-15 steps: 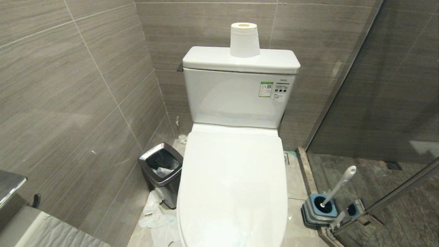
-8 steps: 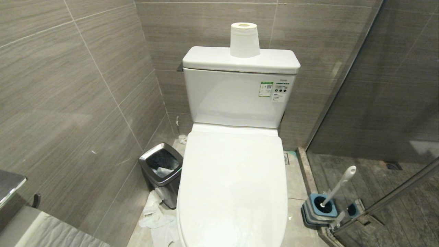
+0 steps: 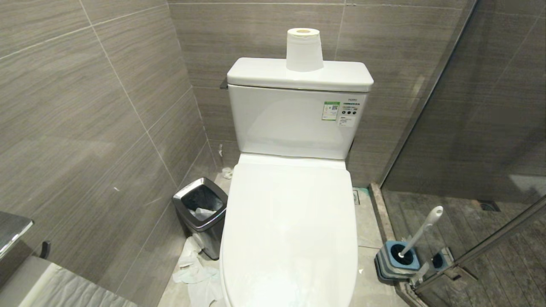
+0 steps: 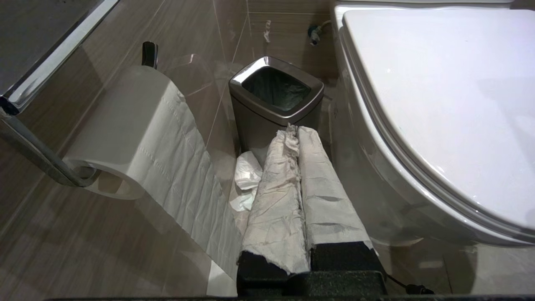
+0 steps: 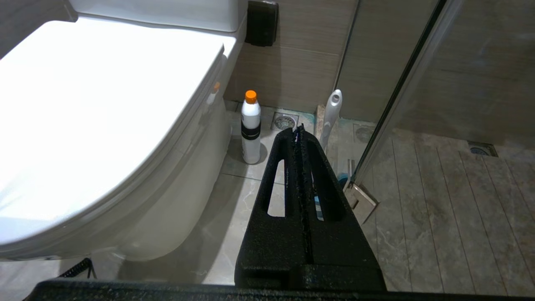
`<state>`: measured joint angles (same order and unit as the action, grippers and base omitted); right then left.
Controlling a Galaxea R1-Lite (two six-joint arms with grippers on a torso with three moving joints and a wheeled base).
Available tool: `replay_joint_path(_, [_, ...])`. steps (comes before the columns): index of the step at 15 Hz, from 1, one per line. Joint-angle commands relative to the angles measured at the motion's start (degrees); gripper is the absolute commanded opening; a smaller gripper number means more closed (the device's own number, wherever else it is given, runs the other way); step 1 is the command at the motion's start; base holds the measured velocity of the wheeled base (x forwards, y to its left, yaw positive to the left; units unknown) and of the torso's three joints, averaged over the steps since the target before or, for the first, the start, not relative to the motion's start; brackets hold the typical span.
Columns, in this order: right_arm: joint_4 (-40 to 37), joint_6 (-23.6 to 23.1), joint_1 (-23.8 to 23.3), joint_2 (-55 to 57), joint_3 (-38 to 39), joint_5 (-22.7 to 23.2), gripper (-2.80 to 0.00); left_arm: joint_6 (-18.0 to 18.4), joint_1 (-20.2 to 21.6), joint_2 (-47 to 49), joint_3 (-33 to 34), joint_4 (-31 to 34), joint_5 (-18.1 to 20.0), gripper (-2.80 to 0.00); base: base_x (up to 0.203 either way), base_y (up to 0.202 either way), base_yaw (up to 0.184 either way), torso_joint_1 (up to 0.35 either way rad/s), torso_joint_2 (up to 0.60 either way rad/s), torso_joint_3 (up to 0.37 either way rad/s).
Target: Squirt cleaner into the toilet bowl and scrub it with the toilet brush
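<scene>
Toilet bowl (image 3: 290, 230) stood before the robot with its white lid (image 3: 290, 213) down over the basin, so no cleaner could be seen inside it. Left gripper (image 4: 294, 131) hung low beside the bowl, its fingers (image 4: 276, 188) pressed together and wrapped in white tissue, holding nothing; the bowl's side lay just beside them, and the chrome-rimmed bin (image 4: 276, 90) stood just beyond their tips. A wall-mounted paper roll (image 4: 125, 125) hung on their other side. Right gripper (image 5: 297, 131) hung on the far side of the bowl, its black fingers (image 5: 284, 184) likewise pressed together and empty. Beyond those fingertips, near the bowl's base, stood a white bottle (image 5: 250, 129) with an orange cap, probably the cleaner's container. The toilet brush (image 5: 331, 115) rose just beside the right fingertips, away from the bowl, its handle leaning; in the head view the brush stood in its blue holder (image 3: 396, 258) on the floor by the glass door (image 3: 469, 128). Neither arm appeared in the head view.

The step in hand appeared to be the very first: the lid had to be raised before anything could be squirted. A good approach would spread one pair of fingers, hook the lid's front edge and swing it fully back against the tank (image 3: 298, 123). The bottle should be gripped around its body, upright, clear of the brush handle.
</scene>
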<state>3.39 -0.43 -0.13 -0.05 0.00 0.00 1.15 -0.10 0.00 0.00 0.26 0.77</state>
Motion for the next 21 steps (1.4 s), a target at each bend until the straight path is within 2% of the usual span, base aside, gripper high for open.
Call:
replay_joint_path(1, [0.04,-0.01,-0.01,0.05,1.49,0.00,-2.80,0.00,0.01,0.09,0.09,0.01,0.02,-2.80,0.000,0.000,0.000,0.000,0.00,0.000])
replay_joint_path(21, [0.04,-0.01,-0.03,0.05,1.49,0.00,-2.80,0.00,0.01,0.09,0.09,0.01,0.02,-2.80,0.000,0.000,0.000,0.000,0.00,0.000])
